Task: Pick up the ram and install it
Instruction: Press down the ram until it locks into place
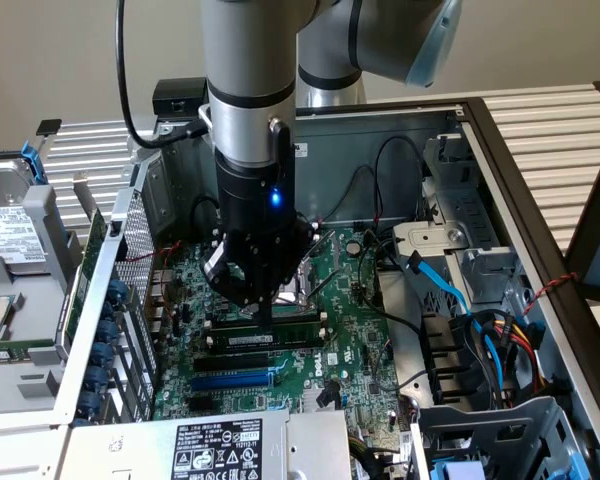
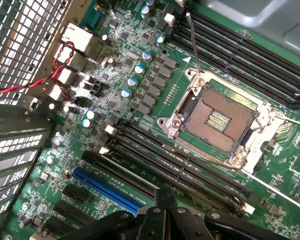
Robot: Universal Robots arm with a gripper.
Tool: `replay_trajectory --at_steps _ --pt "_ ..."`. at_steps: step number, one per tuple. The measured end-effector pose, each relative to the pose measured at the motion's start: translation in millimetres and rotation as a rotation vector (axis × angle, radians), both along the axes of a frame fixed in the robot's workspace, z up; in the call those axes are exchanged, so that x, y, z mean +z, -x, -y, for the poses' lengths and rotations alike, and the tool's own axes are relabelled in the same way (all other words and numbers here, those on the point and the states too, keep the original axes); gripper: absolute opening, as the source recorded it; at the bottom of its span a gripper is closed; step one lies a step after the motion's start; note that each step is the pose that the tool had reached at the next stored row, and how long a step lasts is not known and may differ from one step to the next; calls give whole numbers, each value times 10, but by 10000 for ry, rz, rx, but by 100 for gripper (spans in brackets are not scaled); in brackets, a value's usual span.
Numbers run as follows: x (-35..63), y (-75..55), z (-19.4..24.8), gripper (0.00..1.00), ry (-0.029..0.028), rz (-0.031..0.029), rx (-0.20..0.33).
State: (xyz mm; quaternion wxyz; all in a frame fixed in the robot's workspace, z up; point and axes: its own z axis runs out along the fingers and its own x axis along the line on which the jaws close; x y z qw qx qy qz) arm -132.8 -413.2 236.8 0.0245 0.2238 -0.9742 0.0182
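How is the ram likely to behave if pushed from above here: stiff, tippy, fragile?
The ram looks like a thin, flat board, so it is probably light and stiff along its length. It stands on its narrow edge on the motherboard, so it may tilt if the shut hand presses off-centre. Being bare circuit board, it is likely fragile under twisting.

Pincer (image 1: 267,312) tips below their own housing, ram (image 1: 270,338) part-hidden

A plain beige wall (image 1: 60,60) stands behind a white slatted tabletop (image 1: 550,130), evenly lit.
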Motion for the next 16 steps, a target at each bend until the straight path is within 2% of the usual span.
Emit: replay_trajectory --at_steps 16 --pt "-21 0 12 11 0 0 -1753"
